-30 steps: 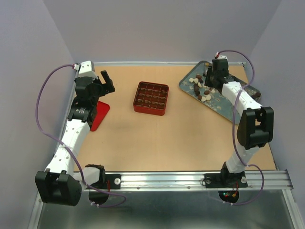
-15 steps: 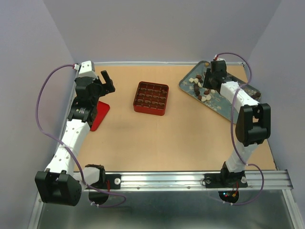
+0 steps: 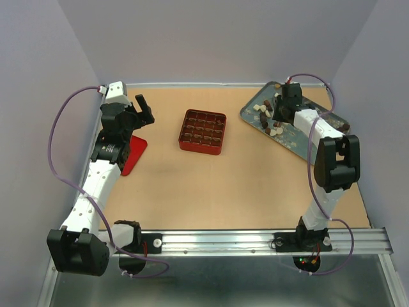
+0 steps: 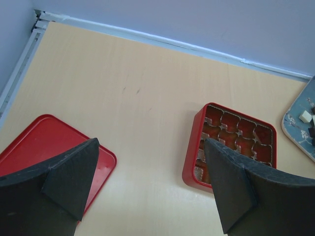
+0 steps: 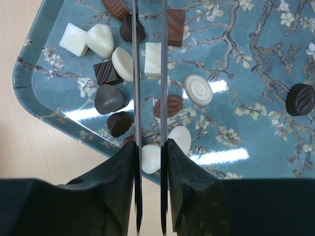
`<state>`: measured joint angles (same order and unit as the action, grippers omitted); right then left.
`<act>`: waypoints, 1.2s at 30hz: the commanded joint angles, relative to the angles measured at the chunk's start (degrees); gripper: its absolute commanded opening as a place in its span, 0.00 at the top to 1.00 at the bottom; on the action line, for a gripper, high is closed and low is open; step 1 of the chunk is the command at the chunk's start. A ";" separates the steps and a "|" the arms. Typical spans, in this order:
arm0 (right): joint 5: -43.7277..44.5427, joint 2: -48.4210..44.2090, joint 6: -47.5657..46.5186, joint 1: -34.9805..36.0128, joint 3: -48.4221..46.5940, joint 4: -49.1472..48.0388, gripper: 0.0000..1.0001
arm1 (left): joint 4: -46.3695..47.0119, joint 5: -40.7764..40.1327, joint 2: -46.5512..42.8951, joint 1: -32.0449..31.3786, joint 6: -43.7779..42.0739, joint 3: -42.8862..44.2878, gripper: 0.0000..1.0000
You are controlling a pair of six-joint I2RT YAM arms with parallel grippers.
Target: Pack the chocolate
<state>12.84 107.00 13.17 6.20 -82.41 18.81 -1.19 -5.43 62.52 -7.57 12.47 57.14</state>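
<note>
The chocolate point(image 5: 109, 98) is several small dark brown, reddish brown and cream white pieces lying on a blue flowered tray point(image 5: 256, 59) at the far right of the table point(image 3: 300, 137). My right gripper point(image 5: 149, 147) is shut on metal tongs point(image 5: 134, 73), whose two thin blades reach out over the pieces. A white block point(image 5: 152, 59) and a white oval point(image 5: 150, 158) show between the blades. The tong tips are out of view. The red gridded box point(image 3: 203, 132) stands mid-table with most of its cells point(image 4: 236, 142) empty. My left gripper point(image 4: 150, 162) is open and empty.
A red lid point(image 3: 133, 153) lies flat at the left edge, under my left arm; it also shows in the left wrist view point(image 4: 44, 142). Walls close in the table on the left, far and right sides. A metal rail runs along the near edge.
My right gripper with the tongs has moved down a little, closer to the tray's chocolates. The left arm has not moved.
</note>
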 commanded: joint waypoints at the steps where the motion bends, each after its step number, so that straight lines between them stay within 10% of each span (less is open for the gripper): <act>1: -0.19 -0.30 0.02 -0.48 -3.37 -2.81 0.68 | 1.28 -0.28 -0.38 -0.34 -0.69 3.32 0.01; 24: -14.75 -17.87 -1.83 0.57 4.54 -1.14 0.73 | 1.28 -0.02 -0.47 -0.34 -0.60 3.24 0.01; 36: -18.47 -20.61 -0.69 16.56 5.33 1.76 0.73 | 0.05 -0.37 -0.21 -0.34 -0.78 3.32 0.01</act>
<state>-3.22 88.60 12.01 19.40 -76.99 21.23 -1.85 -5.41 62.54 -7.57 12.47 57.14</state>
